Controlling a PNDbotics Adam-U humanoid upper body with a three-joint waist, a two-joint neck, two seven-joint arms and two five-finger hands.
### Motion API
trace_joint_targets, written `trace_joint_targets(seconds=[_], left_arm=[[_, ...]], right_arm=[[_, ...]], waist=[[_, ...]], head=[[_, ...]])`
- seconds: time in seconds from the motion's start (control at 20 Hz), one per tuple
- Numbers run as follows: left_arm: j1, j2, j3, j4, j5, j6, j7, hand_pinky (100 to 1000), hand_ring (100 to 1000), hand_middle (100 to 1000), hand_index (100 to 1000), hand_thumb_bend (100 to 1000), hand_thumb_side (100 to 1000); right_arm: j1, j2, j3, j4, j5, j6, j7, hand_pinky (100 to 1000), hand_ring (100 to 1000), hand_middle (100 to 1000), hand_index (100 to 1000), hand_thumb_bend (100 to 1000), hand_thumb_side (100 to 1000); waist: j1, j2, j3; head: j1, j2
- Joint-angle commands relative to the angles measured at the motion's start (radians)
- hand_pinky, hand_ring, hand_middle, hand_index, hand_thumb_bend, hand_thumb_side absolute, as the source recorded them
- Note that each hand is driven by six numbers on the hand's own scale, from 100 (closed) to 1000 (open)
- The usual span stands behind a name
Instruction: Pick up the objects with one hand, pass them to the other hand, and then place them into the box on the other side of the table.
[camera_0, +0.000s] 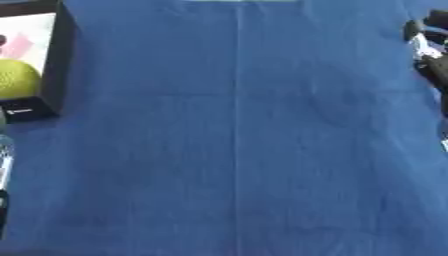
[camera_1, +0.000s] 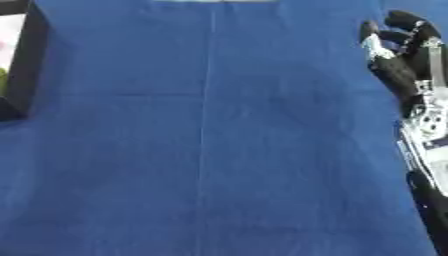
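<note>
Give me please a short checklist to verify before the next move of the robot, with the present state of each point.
1. Box in view: ok. The black box sits at the table's far left.
2. Contents: ok. A yellow-green round object lies inside it.
3. Objects waiting on the blue cloth: not ok, none shows.
4. Right hand free: ok. It hangs at the right edge, fingers relaxed, holding nothing.
5. Left hand ready: cannot tell. Only a sliver of its arm shows at the left edge.
</note>
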Motion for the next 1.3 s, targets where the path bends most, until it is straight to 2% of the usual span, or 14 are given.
trace_joint_targets(seconds=[0.05,0.4,0.6,0.95,1.3], left_arm=[[-0.009,0.013,0.014,-0.013,-0.004,0.001,-0.011,919,722,715,809,207,861],[-0.008,0.003,0.014,-0.004,-0.005,0.005,-0.017,918,719,708,802,209,861],[-0.008,0.0,0.018,-0.006,-0.005,0.001,-0.014,919,720,709,801,211,861],[-0.014,0.003,0.018,-0.005,-0.003,0.002,-0.016,918,717,706,799,206,865],[-0.015,0.003,0.025,-0.01,-0.002,-0.002,-0.012,920,718,707,802,208,867]], right_arm=[[-0.008,-0.013,-0.011,-0.011,-0.002,-0.006,-0.006,719,807,781,802,324,362],[-0.008,-0.006,-0.011,0.006,-0.006,-0.012,-0.012,719,807,783,807,330,363],[-0.02,-0.003,-0.015,0.01,-0.002,-0.017,-0.015,720,803,779,807,329,359],[-0.026,0.004,-0.019,0.014,0.008,-0.019,-0.016,718,801,775,802,323,364],[-0.034,0.01,-0.023,0.017,0.007,-0.025,-0.024,718,798,774,803,325,362]], waist=[[0.002,-0.021,-0.001],[0.004,-0.03,-0.002],[0.007,-0.026,-0.005],[0.015,-0.012,-0.012],[0.02,0.002,-0.024]], head=[[0.003,-0.013],[-0.013,-0.028],[-0.023,-0.053],[-0.025,-0.066],[-0.035,-0.048]])
